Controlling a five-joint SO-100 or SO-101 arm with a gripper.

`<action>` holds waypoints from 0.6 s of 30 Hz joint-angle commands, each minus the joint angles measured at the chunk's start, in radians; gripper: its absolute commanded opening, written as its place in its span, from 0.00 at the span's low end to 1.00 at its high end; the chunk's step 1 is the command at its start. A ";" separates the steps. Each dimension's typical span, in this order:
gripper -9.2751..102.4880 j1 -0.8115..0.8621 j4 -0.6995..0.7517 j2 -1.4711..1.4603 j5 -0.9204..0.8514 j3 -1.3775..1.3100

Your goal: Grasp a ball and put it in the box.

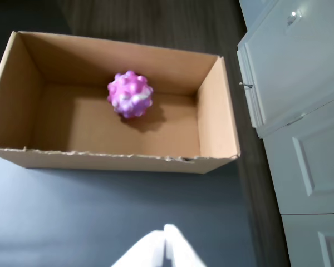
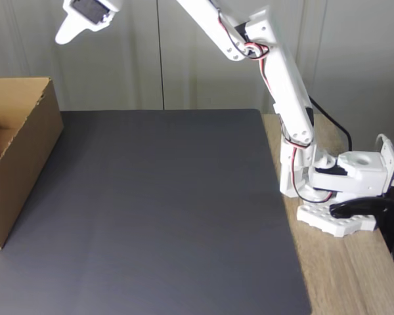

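Note:
The knobbly purple, pink and white ball point(image 1: 130, 94) lies on the floor of the brown cardboard box point(image 1: 217, 117), toward its far wall in the wrist view. My white gripper point(image 1: 166, 246) shows at the bottom edge of that view, fingertips together, shut and holding nothing, well short of the box's near wall. In the fixed view the gripper point(image 2: 61, 36) hangs high at the top left, above the table and near the box point(image 2: 20, 164), whose inside is hidden there.
A dark mat point(image 2: 164, 210) covers the table; bare wood point(image 2: 354, 275) runs along its right side, where the arm's base point(image 2: 341, 190) is clamped. White cabinet doors point(image 1: 300, 111) stand to the right of the box in the wrist view.

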 commanded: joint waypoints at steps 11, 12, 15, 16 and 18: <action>0.08 0.018 0.015 0.106 0.025 0.029; 0.08 0.026 0.000 0.129 0.031 0.072; 0.08 0.038 -0.044 0.201 0.049 0.206; 0.08 0.043 -0.083 0.247 0.049 0.285; 0.08 0.043 -0.206 0.374 0.026 0.515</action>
